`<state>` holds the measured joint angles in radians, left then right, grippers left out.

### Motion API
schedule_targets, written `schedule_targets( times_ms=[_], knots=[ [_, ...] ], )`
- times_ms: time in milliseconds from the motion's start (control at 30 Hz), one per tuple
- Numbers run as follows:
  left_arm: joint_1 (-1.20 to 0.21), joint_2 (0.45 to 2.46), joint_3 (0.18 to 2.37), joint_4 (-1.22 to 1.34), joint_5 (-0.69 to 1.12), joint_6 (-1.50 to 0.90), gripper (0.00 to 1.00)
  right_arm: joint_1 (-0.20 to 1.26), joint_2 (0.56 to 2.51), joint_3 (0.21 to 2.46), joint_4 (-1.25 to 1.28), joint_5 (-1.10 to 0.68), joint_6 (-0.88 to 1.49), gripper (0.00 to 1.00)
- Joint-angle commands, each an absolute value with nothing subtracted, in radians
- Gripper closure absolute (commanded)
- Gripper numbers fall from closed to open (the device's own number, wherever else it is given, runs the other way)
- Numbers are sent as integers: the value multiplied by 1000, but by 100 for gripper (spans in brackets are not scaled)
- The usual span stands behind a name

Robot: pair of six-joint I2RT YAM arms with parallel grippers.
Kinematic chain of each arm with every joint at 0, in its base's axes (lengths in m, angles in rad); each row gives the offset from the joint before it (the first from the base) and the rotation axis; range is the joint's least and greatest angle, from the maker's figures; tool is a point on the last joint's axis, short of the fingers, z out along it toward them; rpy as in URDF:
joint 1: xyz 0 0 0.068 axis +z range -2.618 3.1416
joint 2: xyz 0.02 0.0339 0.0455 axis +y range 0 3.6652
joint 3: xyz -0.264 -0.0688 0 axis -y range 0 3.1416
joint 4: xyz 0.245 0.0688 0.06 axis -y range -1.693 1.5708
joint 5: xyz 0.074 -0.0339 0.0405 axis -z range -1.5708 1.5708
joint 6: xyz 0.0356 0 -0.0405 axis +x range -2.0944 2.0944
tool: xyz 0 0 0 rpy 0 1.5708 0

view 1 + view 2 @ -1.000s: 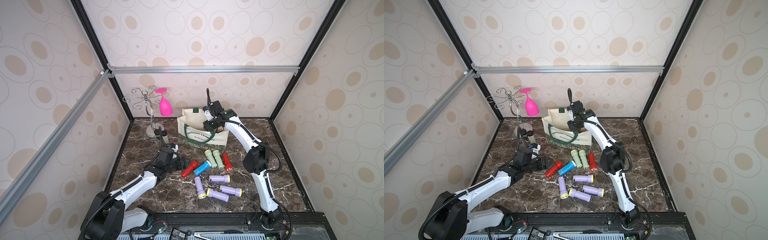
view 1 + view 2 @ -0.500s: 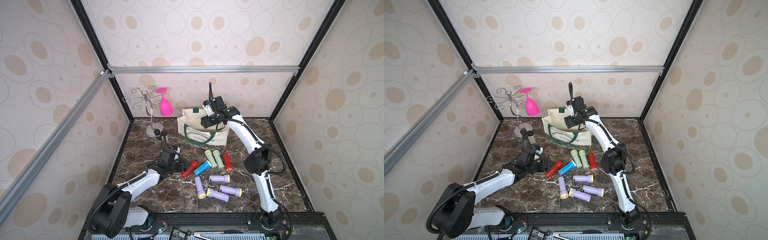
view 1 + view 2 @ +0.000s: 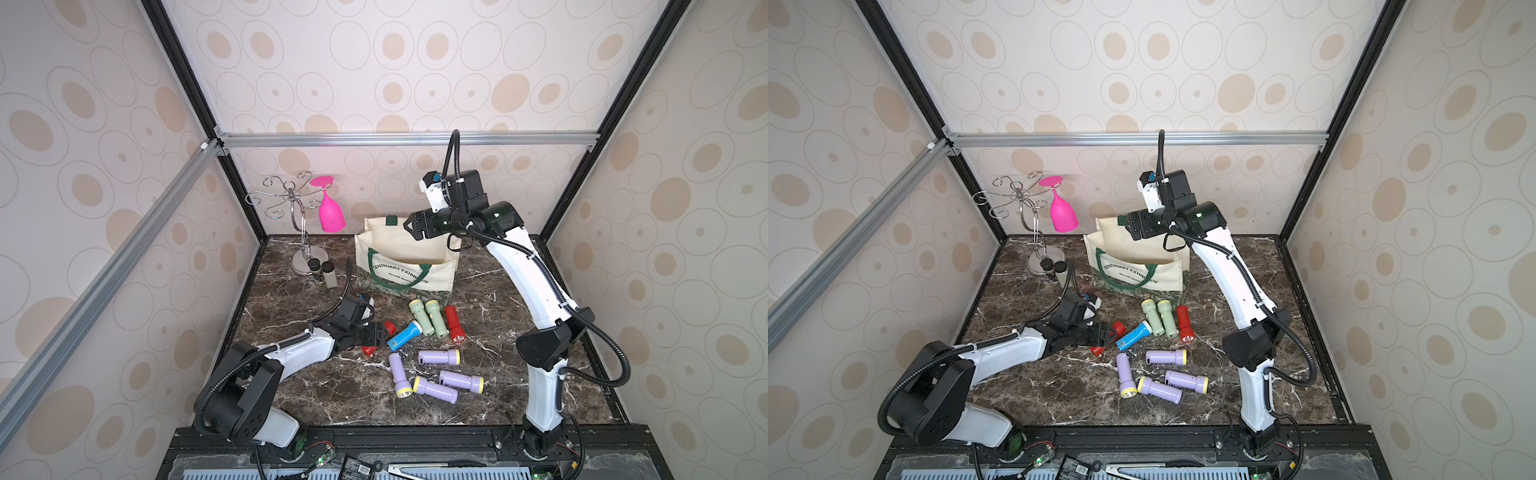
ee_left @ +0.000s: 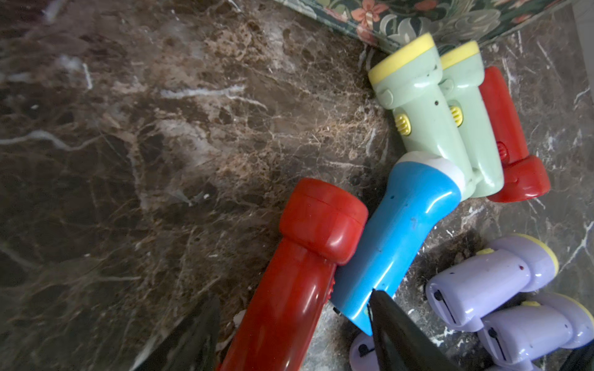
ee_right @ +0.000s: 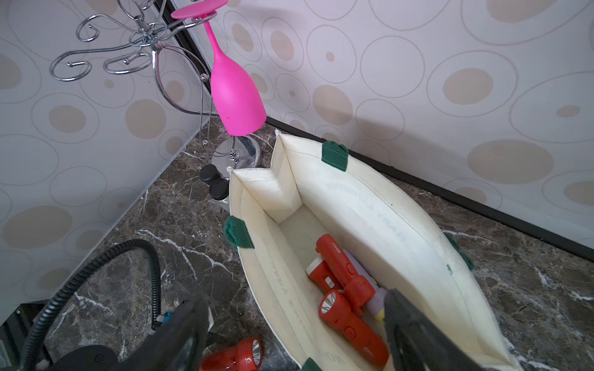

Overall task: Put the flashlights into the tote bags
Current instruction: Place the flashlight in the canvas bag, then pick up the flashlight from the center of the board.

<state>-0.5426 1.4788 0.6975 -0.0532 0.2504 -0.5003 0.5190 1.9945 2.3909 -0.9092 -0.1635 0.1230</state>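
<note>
**Red flashlight: where to grab**

Left gripper sits spread around the red flashlight on the table, not pinching yet. We reckon it's light, hard, glossy plastic, so slippery and rolly; we'd squeeze mid-barrel, below the fat head. Right gripper hangs spread and empty over the bag, a few flashlights inside.

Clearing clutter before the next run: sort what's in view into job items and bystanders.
Job: tote bag, red flashlights, blue flashlight, pale green flashlights, lilac flashlights, bagged flashlights.
Lying about: pink glass, wire stand, two dark-capped jars.
</note>
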Motion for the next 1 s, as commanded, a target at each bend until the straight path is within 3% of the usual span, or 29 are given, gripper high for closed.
schedule_targets(
  times_ms=[0,300,500,967],
  knots=[
    [-570,1490,744,-119,195,-450,28,525,1936,2317,-966,-174,149,13],
    [-603,1488,710,-156,153,-462,34,527,1744,1959,-828,-197,236,13],
    [-631,1511,723,-185,99,-442,41,533,1732,1928,-832,-265,283,12],
    [-699,1571,742,-216,7,-433,46,551,1698,1896,-790,-292,360,11]
  ],
)
